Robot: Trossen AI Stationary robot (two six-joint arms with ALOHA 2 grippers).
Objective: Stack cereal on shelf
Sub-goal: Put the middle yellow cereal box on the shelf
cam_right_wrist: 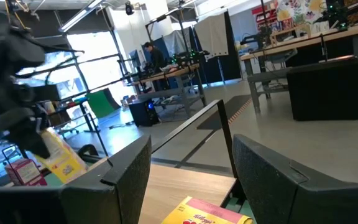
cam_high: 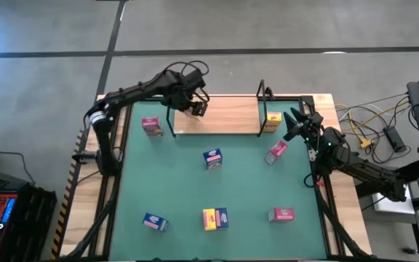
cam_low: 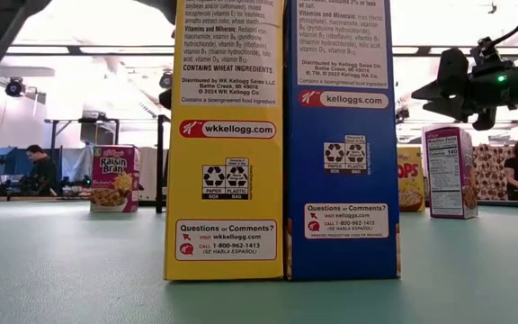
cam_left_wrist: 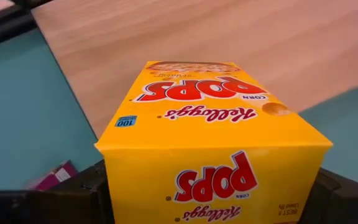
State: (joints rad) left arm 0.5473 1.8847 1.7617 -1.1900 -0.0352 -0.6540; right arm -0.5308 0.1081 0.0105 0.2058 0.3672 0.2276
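Gripping a yellow Corn Pops box (cam_left_wrist: 213, 134) between part-open fingers, the left gripper (cam_high: 197, 106) hangs over the far-left part of the wooden shelf (cam_high: 228, 116), arm reaching in from the left. The right gripper (cam_high: 294, 124), fingers apart and empty, waits beside the shelf's right end, above another yellow box (cam_high: 272, 121).

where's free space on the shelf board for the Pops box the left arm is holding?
Shelf: bare wood between the left gripper with its Corn Pops box and the right wire upright. Crowded beyond it: a yellow box and the right gripper.
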